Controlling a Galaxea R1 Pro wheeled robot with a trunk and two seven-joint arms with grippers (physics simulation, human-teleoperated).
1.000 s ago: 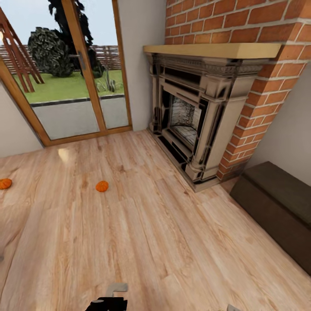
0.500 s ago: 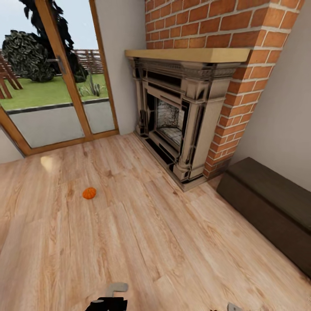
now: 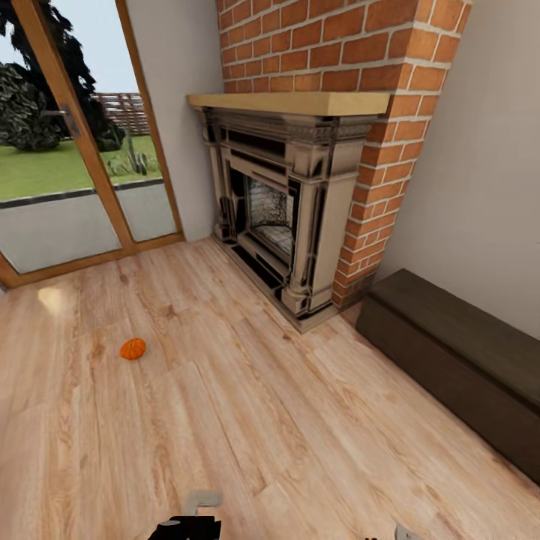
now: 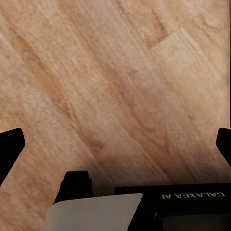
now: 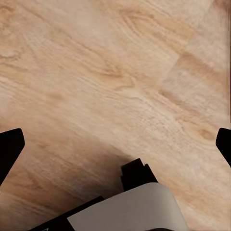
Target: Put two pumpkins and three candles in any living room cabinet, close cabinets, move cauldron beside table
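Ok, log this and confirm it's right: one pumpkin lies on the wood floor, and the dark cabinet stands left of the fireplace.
Not quite. The head view shows the cabinet right of the fireplace, not left. The pumpkin does lie on the wood floor.

Showing the black two-fingered left gripper [image 4: 115,144] with fingertips [image 4: 10,144] parted to opposite frame edges in the left wrist view, holding nothing. Showing the black two-fingered right gripper [image 5: 115,144] spread likewise, fingertips [image 5: 10,144] wide apart and gripping nothing.
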